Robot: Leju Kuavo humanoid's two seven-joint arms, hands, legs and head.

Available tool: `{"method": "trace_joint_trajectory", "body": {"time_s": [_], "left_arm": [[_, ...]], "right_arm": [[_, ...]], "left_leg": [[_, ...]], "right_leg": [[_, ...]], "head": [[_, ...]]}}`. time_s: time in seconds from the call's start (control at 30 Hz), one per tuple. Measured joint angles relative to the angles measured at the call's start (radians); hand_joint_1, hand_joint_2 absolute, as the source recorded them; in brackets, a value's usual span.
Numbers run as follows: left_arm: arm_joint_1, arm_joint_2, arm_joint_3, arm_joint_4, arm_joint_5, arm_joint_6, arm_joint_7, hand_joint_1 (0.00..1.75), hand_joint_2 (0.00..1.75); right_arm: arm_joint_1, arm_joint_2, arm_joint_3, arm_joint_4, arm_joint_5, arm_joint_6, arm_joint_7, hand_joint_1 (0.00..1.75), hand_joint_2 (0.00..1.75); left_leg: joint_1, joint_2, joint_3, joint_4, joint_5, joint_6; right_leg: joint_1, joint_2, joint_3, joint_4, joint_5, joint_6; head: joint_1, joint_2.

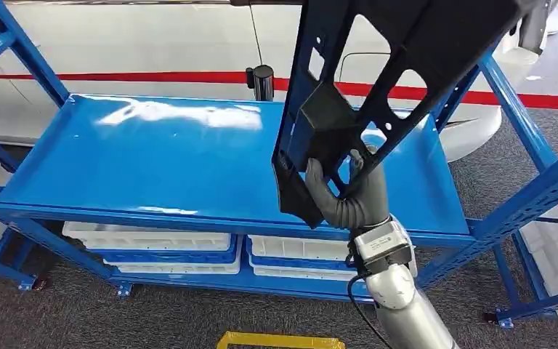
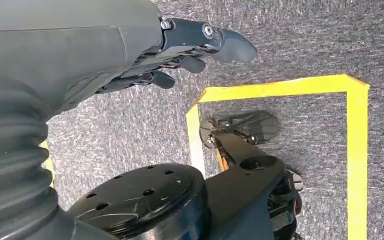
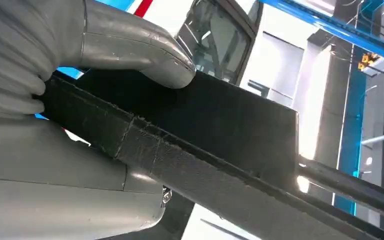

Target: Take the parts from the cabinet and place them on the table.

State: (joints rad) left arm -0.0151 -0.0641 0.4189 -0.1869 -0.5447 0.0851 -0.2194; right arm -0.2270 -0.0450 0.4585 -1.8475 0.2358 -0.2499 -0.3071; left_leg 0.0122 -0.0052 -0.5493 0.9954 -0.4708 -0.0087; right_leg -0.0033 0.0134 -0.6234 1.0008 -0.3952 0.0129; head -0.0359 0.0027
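The right hand (image 1: 352,193) grips a large black part (image 1: 378,80) by its lower end, fingers wrapped around the edge and thumb pressed on the flat face. The part is a flat, dark piece of plastic or metal with several cut-out openings and a boxy raised section near the hand. It rises from the hand, slanting up and to the right in the head view until it leaves the picture at the top. It hangs in the air above the front right part of the blue shelf (image 1: 152,160), not touching it. In the right wrist view the thumb (image 3: 145,50) lies flat on the part's (image 3: 220,120) dark face, with the thick, rough edge of the part running along under it. The shelf is a glossy board in a blue metal rack (image 1: 523,123), and white trays (image 1: 152,240) sit on the level below. The left hand (image 2: 180,55) hangs over grey carpet (image 2: 300,40), its dark fingers loosely spread and holding nothing. Yellow tape (image 2: 355,150) marks a rectangle on the carpet beneath it. Behind the rack stands a white vehicle with a red barrier belt in front of it.
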Motion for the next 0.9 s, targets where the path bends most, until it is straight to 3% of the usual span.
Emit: {"method": "trace_joint_trajectory", "body": {"time_s": [0.4, 0.6, 0.9], "left_arm": [[-0.005, -0.005, 0.018, 0.0, -0.008, 0.008, 0.008, 0.0, 1.75], [-0.005, -0.005, 0.032, 0.0, -0.006, -0.014, -0.037, 0.0, 1.75], [-0.005, -0.005, 0.05, 0.0, -0.006, -0.023, -0.026, 0.0, 1.75]], "right_arm": [[0.002, -0.001, 0.015, 0.0, -0.163, 0.052, 0.013, 1.75, 1.75], [0.005, 0.001, 0.017, 0.008, -0.191, 0.059, 0.03, 1.75, 1.75], [0.005, 0.002, 0.031, 0.017, -0.193, 0.059, 0.031, 1.75, 1.75]], "left_leg": [[0.0, 0.0, 0.0, 0.0, 0.0, 0.0], [0.0, 0.0, 0.0, 0.0, 0.0, 0.0], [-0.004, 0.0, -0.001, 0.003, -0.003, 0.006]], "right_leg": [[0.0, 0.0, 0.0, 0.0, 0.0, 0.0], [0.0, 0.0, 0.0, 0.0, 0.0, 0.0], [-0.005, 0.0, 0.0, -0.001, 0.0, 0.001]], "head": [[0.0, 0.0], [0.0, 0.0], [0.0, 0.0]]}}
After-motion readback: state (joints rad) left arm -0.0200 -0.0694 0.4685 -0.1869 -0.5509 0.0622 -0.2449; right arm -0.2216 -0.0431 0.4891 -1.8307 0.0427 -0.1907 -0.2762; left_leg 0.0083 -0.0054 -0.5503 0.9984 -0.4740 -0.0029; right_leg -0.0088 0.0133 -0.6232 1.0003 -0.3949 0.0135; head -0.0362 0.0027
